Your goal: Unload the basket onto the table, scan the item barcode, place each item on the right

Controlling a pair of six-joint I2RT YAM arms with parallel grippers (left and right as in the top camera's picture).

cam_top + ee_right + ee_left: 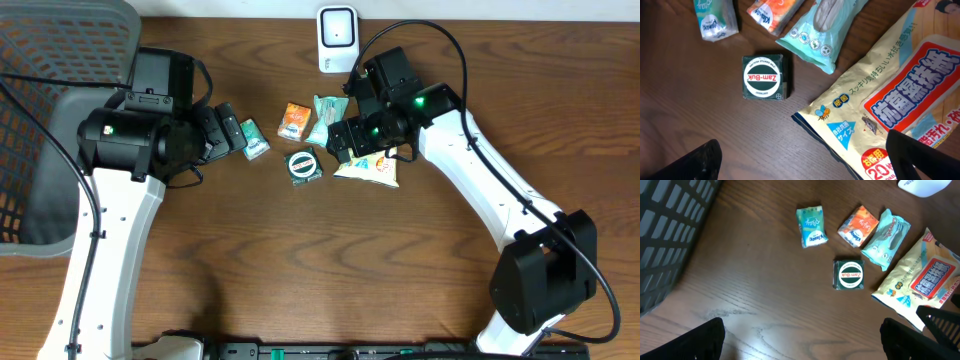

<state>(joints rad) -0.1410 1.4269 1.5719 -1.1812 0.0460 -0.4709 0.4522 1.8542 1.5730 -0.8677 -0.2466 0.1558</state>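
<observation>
Both end effectors are wide open with nothing in them. The right end effector (340, 136) hangs just over the cluster. Its wrist view shows the Zam-Buk box (764, 77) and a corner of the yellow-and-white pouch (900, 95) between its fingers. The left end effector (230, 130) is well above the green tissue pack (252, 140), not touching it as far as I can see. The orange pack (294, 120) and teal pack (325, 118) lie closer to the far edge of the desk (300, 280), and the white scanner (337, 38) stands right at that edge.

My read is pick-up stage, nothing grabbed yet, and I honestly can't tell which item is the target. The next move is to drop onto one, close, then carry it to the scanner. No barcode shows on any top face, so it probably needs a turn.

For room, the items are bunched up, with the teal pack right against the pouch, so it's tight there. The near half of the desk is bare. The mesh basket (40, 110) crowds the left edge.
</observation>
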